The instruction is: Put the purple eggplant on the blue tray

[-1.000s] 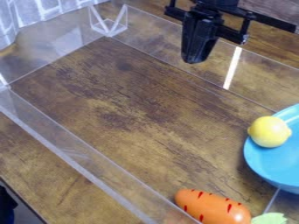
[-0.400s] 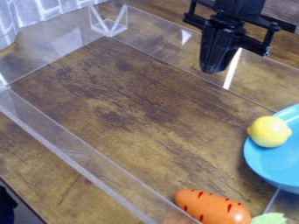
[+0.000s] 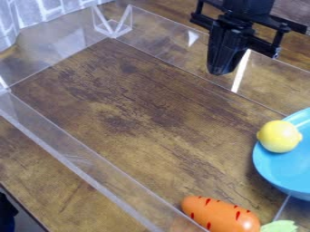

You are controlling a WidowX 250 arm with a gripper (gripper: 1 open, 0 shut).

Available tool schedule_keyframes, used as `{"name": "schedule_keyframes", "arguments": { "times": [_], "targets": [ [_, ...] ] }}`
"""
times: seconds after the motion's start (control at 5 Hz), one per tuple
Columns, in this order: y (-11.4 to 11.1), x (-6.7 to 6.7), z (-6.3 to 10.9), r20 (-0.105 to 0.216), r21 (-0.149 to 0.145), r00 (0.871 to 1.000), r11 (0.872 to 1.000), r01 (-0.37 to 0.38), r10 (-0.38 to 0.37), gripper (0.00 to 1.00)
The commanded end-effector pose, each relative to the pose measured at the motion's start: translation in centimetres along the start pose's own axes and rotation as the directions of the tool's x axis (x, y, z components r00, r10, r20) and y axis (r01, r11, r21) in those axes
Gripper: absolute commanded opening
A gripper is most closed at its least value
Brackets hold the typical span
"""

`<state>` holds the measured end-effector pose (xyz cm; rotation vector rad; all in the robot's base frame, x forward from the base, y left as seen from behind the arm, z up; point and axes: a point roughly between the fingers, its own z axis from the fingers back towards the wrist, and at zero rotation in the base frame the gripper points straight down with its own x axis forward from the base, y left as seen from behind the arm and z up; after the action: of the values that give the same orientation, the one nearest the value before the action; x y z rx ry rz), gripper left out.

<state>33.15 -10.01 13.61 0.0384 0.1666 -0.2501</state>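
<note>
Nearest to me, at the bottom edge of my view, lies an orange toy carrot [image 3: 220, 215] with dark stripes, and a scrap of green [image 3: 281, 226] shows just beside it at the right corner. Both rest on a dark wooden counter [image 3: 133, 109], which is enclosed by low clear plastic walls [image 3: 67, 149].

A little farther back, at the right edge, I see the blue tray [image 3: 281, 165], a sky-blue round dish cut off by the frame. A yellow lemon-like fruit [image 3: 280, 136] sits on its upper left rim area, touching the tray.

The middle of the counter is bare wood grain.

Farthest away, near the top right, my black gripper [image 3: 220, 67] hangs pointing straight down above the counter, well apart from the tray and the fruit. Its fingers [image 3: 219, 54] are pressed together with nothing between them.

I cannot find the purple eggplant anywhere in this view.
</note>
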Motion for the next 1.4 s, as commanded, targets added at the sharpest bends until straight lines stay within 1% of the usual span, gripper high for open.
{"name": "schedule_keyframes", "arguments": {
  "times": [0.0,0.8,1.2],
  "targets": [
    [1.2,0.2,2.0,0.074,-0.004,0.996,0.999,-0.039,0.039,0.0],
    [3.0,0.7,1.8,0.103,0.009,0.99,0.995,-0.102,0.1,0.0],
    [3.6,0.7,1.7,0.104,0.021,0.986,0.991,-0.13,0.127,0.0]
  ]
}}
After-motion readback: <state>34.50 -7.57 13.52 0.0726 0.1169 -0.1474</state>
